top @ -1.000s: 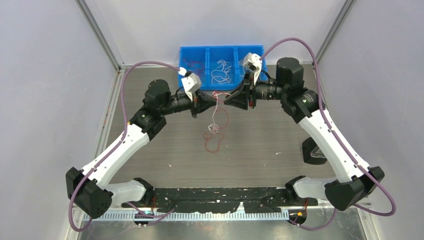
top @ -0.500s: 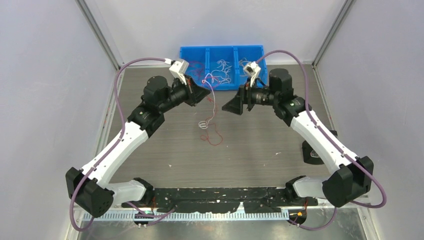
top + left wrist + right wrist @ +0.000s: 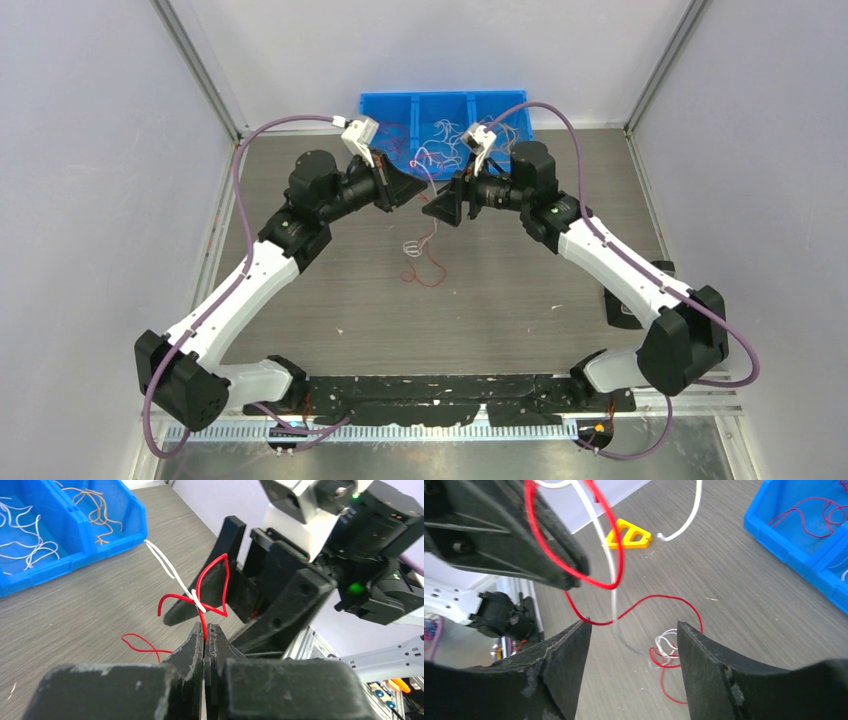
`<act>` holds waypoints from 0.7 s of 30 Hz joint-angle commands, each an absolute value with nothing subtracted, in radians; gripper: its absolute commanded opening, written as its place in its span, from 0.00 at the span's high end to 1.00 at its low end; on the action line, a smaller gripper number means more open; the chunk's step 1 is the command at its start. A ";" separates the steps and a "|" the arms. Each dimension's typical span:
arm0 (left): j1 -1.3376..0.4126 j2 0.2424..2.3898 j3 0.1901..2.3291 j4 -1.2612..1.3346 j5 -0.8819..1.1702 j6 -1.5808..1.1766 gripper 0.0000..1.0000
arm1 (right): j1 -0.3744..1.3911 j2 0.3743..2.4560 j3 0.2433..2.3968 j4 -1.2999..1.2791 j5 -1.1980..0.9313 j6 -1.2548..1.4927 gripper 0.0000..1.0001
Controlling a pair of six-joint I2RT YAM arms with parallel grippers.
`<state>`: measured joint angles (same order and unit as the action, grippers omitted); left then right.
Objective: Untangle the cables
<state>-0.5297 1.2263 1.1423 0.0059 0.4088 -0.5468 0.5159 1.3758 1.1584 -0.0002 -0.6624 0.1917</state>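
While the red and white cables point(image 3: 414, 246) hang knotted together over the grey table point(image 3: 520, 290), just in front of the blue bin point(image 3: 440, 98), the left gripper point(image 3: 204, 629) is pinched tight on a red strand. The right gripper point(image 3: 634, 626) faces it close by, fingers spread apart, gripping nothing.

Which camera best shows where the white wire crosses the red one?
The left wrist view: the crossing is sharp and close, just above the left fingers pinching the red wire. The right wrist view shows only blurred loops; from above it is barely a speck.
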 commanded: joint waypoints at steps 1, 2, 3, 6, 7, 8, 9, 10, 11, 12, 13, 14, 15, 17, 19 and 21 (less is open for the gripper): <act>-0.526 1.199 1.154 0.080 0.473 -0.551 1.00 | 0.522 1.394 1.202 0.087 -0.603 0.110 0.35; -0.526 1.198 1.152 0.079 0.477 -0.544 1.00 | 0.522 1.396 1.202 0.089 -0.603 0.109 0.43; -0.525 1.195 1.151 0.076 0.476 -0.540 1.00 | 0.522 1.395 1.202 0.094 -0.607 0.109 0.50; -0.511 1.189 1.149 0.064 0.475 -0.525 1.00 | 0.521 1.376 1.197 0.083 -0.611 0.086 0.75; -0.497 1.187 1.148 0.061 0.475 -0.527 1.00 | 0.521 1.369 1.195 0.063 -0.610 0.057 0.79; -0.481 1.185 1.149 0.059 0.482 -0.528 1.00 | 0.518 1.354 1.184 0.052 -0.609 0.040 0.85; -0.462 1.182 1.149 0.060 0.496 -0.528 1.00 | 0.515 1.345 1.177 0.030 -0.609 0.015 0.88; -0.445 1.181 1.150 0.065 0.515 -0.522 1.00 | 0.506 1.328 1.163 0.021 -0.606 -0.002 0.93; -0.425 1.174 1.152 0.067 0.539 -0.514 1.00 | 0.500 1.320 1.156 0.010 -0.603 -0.020 0.94; -0.406 1.165 1.151 0.066 0.565 -0.498 1.00 | 0.483 1.307 1.149 -0.010 -0.595 -0.025 0.95; -0.385 1.155 1.147 0.055 0.588 -0.471 1.00 | 0.472 1.301 1.147 -0.033 -0.589 -0.027 0.94; -0.371 1.141 1.139 0.036 0.616 -0.435 1.00 | 0.447 1.290 1.150 -0.052 -0.569 -0.024 0.95; -0.360 1.126 1.129 0.011 0.646 -0.388 1.00 | 0.426 1.285 1.154 -0.058 -0.559 -0.016 0.95; -0.344 1.087 1.094 -0.080 0.703 -0.273 1.00 | 0.382 1.276 1.180 -0.079 -0.522 -0.004 0.95; -0.329 1.046 1.057 -0.192 0.730 -0.117 1.00 | 0.308 1.278 1.231 -0.104 -0.477 0.028 0.94; -0.299 1.008 1.012 -0.306 0.740 0.049 1.00 | 0.241 1.284 1.277 -0.110 -0.456 0.074 0.95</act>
